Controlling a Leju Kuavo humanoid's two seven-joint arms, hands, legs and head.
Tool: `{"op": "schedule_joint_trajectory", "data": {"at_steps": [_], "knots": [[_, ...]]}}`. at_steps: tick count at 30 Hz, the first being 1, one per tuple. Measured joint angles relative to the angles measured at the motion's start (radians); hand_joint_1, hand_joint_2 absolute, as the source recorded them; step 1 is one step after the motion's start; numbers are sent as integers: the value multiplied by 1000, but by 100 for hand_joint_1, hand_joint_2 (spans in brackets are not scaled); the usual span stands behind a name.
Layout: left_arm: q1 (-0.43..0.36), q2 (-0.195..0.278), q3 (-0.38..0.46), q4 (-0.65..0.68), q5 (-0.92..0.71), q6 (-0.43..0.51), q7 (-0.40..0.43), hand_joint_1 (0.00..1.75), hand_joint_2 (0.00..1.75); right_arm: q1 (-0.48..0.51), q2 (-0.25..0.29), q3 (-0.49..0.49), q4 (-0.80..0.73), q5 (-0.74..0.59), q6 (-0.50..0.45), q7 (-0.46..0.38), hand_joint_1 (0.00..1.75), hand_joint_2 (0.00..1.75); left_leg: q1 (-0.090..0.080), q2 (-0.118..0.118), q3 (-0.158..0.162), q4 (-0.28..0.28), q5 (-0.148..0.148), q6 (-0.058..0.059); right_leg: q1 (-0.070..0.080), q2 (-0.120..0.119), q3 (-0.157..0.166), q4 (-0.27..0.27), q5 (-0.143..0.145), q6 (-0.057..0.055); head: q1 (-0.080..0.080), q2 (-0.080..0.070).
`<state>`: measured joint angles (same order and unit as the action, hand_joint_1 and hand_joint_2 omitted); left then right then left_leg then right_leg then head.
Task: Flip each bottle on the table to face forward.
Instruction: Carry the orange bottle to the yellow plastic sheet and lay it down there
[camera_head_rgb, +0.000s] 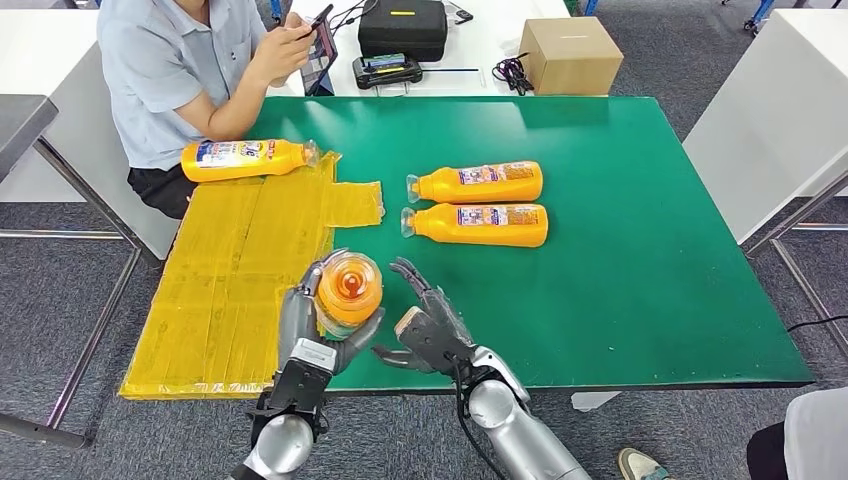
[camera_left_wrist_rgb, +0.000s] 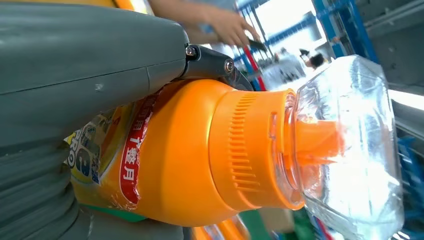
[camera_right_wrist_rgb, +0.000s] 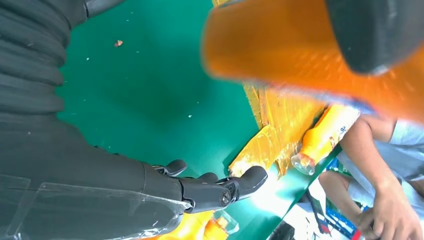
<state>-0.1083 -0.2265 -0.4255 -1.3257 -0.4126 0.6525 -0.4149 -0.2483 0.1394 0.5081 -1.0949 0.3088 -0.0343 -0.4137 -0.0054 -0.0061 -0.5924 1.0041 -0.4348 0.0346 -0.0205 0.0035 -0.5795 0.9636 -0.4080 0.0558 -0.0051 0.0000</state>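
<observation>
My left hand (camera_head_rgb: 312, 322) grips an orange bottle (camera_head_rgb: 347, 290) with a clear cap, held above the table's near edge with the cap pointing up toward the camera. Up close the same orange bottle (camera_left_wrist_rgb: 200, 150) fills the left wrist view, my left hand (camera_left_wrist_rgb: 75, 65) wrapped round its labelled body. My right hand (camera_head_rgb: 428, 322) hovers just right of it, fingers spread and holding nothing; its dark fingers (camera_right_wrist_rgb: 215, 187) show over the green table (camera_right_wrist_rgb: 150, 100). Two more orange bottles (camera_head_rgb: 480, 183) (camera_head_rgb: 478, 224) lie side by side mid-table, caps to the left. A further bottle (camera_head_rgb: 245, 158) lies on the yellow mat.
A yellow mat (camera_head_rgb: 240, 280) covers the left part of the green table (camera_head_rgb: 620, 250). A person (camera_head_rgb: 190, 70) sits at the far left corner holding a phone. A cardboard box (camera_head_rgb: 570, 55) and a black case (camera_head_rgb: 403, 27) stand on the white table behind.
</observation>
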Motion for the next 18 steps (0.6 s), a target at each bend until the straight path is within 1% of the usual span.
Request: {"op": "schedule_joint_trajectory", "data": {"at_steps": [3,8,12,15,18], "knots": [[-2,12,52,-3,-141,30,39,175,175,20,-1,-9,-27,13,0,-3,0,175,0,0,0,0,0,0,0,0,0,0,0,0,0,0],[-4,18,148,-5,-456,46,110,175,175,43,-2,-21,-60,20,10,-5,0,175,0,0,0,0,0,0,0,0,0,0,0,0,0,0],[-14,23,212,8,-668,48,198,175,175,50,-2,-27,-70,18,23,-6,0,175,0,0,0,0,0,0,0,0,0,0,0,0,0,0],[-32,33,243,36,-779,47,266,175,175,54,-1,-31,-71,15,32,-8,0,175,0,0,0,0,0,0,0,0,0,0,0,0,0,0],[-57,52,256,77,-875,44,350,175,175,56,1,-35,-72,11,41,-10,0,175,0,0,0,0,0,-1,0,0,0,0,0,0,0,0]]}}
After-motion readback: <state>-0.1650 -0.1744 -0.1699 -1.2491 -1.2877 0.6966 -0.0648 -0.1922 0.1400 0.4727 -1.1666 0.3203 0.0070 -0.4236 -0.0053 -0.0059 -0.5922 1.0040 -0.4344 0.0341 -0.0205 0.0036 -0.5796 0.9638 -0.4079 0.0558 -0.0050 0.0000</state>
